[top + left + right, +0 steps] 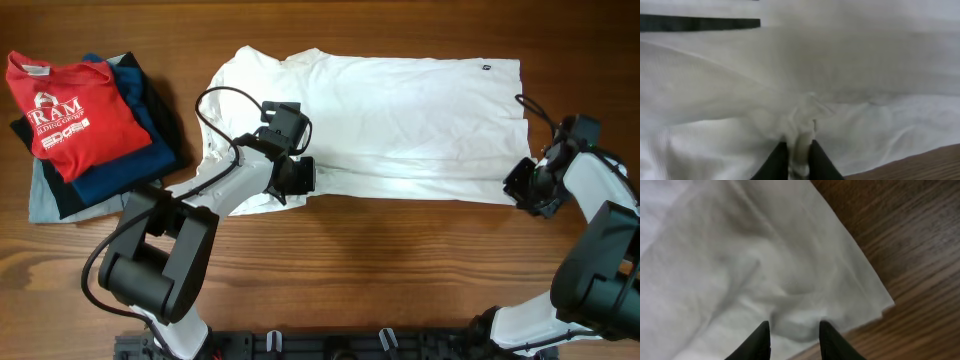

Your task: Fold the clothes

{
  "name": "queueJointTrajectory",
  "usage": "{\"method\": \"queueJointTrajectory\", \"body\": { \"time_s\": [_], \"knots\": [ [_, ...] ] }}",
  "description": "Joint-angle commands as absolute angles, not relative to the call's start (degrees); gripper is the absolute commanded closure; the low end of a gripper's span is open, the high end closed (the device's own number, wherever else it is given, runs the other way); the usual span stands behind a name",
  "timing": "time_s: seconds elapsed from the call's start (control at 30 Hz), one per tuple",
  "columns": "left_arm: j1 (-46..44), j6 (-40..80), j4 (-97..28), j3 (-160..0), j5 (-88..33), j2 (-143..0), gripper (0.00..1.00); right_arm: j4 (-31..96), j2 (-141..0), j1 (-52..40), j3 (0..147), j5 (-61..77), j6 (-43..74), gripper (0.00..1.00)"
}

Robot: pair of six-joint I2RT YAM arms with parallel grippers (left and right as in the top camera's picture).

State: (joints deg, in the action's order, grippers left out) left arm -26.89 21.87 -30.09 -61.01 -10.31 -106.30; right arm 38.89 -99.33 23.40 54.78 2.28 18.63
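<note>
**A:** White T-shirt point(380, 120) lies spread flat across the table point(400, 280), collar end toward the red T-shirt point(70, 110) and hem toward the right arm. What has hold of it?

**B:** Left gripper point(799, 152) is clenched on a thin ridge of cloth at the near edge. Right gripper point(792, 330) straddles a hump of fabric beside the hem corner, fingers apart. Whether it actually bites, I cannot tell.

**A:** So what could go wrong?

**B:** An uneven lift, I'd say. If the right side has no real hold, only the left edge would rise and the shirt would skew or drag. The left pinch also looks slim. It may catch only the top layer and pull the layers apart, or it may slip free under tension.
</note>
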Motion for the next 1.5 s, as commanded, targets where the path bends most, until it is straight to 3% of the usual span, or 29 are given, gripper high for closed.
{"method": "queueJointTrajectory", "body": {
  "time_s": [0.0, 0.7, 1.2, 1.47],
  "knots": [
    [-27.6, 21.4, -30.4, -60.6, -10.6, -108.6, 0.96, 36.1, -100.0, 23.3, 52.4, 1.3, 19.7, 0.68],
    [-23.2, 21.4, -29.3, -60.8, -5.5, -98.5, 0.96, 35.2, -100.0, 23.3, 51.8, 1.3, 19.7, 0.68],
    [-19.7, 21.4, -16.7, -60.8, -4.8, -98.3, 0.95, 35.1, -100.0, 23.3, 51.8, 1.3, 19.7, 0.68],
    [-19.8, 21.4, -15.9, -60.8, -4.8, -99.4, 0.92, 33.2, -100.0, 23.3, 51.9, 4.6, 19.7, 0.68]
  ]
}}
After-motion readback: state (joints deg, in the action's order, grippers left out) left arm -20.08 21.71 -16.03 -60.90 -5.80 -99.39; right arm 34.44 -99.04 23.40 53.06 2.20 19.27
